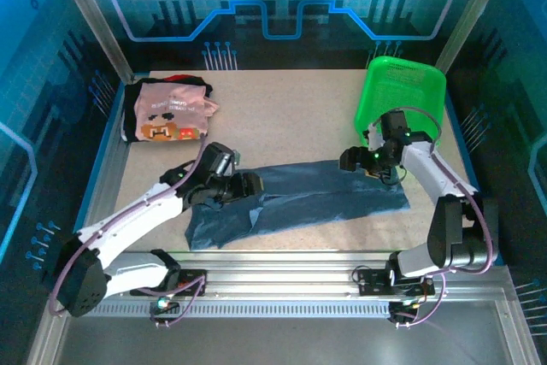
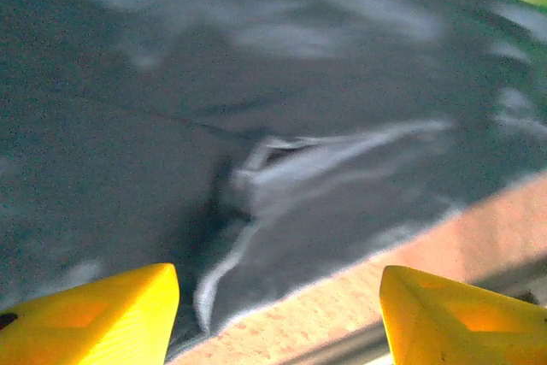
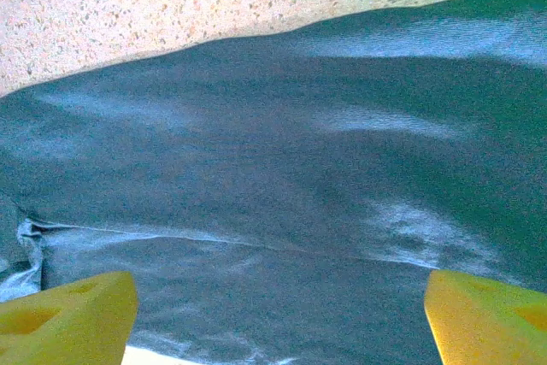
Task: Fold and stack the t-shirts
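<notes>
The slate-blue pair of jeans (image 1: 299, 198) lies flat on the near middle of the surface (image 1: 282, 117); its long axis runs left to right, the right end slightly farther back; the left end is rumpled. The left hand (image 2: 278, 314) hangs over that left end, fingers apart, nothing between them; the right hand (image 3: 278, 314) is spread wide above the right end, gripping nothing. At the far left corner the pink t-shirt (image 1: 171, 113) lies folded on the black t-shirt (image 1: 130, 108). The green basket (image 1: 402, 91) stands far right; its contents cannot be told.
</notes>
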Controlling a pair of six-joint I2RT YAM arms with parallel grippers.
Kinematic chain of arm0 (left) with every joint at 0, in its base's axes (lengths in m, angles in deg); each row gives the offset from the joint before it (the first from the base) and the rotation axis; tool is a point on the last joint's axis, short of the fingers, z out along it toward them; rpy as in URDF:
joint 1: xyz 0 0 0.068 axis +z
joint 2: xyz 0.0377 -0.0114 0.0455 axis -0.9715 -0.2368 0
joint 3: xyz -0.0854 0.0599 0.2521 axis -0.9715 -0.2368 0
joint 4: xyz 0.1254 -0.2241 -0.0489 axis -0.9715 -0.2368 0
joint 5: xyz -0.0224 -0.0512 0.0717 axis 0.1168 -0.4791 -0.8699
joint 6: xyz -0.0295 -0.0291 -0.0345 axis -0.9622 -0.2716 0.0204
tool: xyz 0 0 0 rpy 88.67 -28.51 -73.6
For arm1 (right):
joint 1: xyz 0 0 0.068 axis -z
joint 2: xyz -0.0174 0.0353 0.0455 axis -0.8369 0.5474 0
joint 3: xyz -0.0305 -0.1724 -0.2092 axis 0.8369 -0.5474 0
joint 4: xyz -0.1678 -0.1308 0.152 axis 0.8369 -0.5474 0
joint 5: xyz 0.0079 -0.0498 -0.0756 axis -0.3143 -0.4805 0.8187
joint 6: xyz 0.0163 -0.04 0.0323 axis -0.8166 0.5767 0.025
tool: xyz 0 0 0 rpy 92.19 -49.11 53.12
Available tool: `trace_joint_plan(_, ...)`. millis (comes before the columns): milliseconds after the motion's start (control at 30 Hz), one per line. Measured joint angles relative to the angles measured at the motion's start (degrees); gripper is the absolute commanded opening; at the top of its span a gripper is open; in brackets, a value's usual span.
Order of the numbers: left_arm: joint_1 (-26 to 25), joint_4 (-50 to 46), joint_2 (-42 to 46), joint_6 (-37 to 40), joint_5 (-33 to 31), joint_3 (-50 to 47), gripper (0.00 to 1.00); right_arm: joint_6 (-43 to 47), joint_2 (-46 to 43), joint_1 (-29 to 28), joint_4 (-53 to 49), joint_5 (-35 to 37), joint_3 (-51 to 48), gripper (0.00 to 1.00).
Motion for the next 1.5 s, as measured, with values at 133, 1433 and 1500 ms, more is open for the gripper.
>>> trace_joint_plan(133,-0.46,-2.32,-8.74,-1.44,-1.57,-0.02,0.20,-0.04,0.72,-0.98,-0.07,0.26,1.07,0.88)
trace_joint_plan(1433,18.84,-13.62,-0.46,0.68,-4.81,2.99,0.16,-0.92,-6.43,0.11,-12.26,18.01,3.30,0.24)
trace_joint_plan(1500,17.20,-11.72,-6.03,0.48,-5.31,3.02,0.12,-1.42,-3.19,-3.17,-10.88,19.87,1.66,0.21)
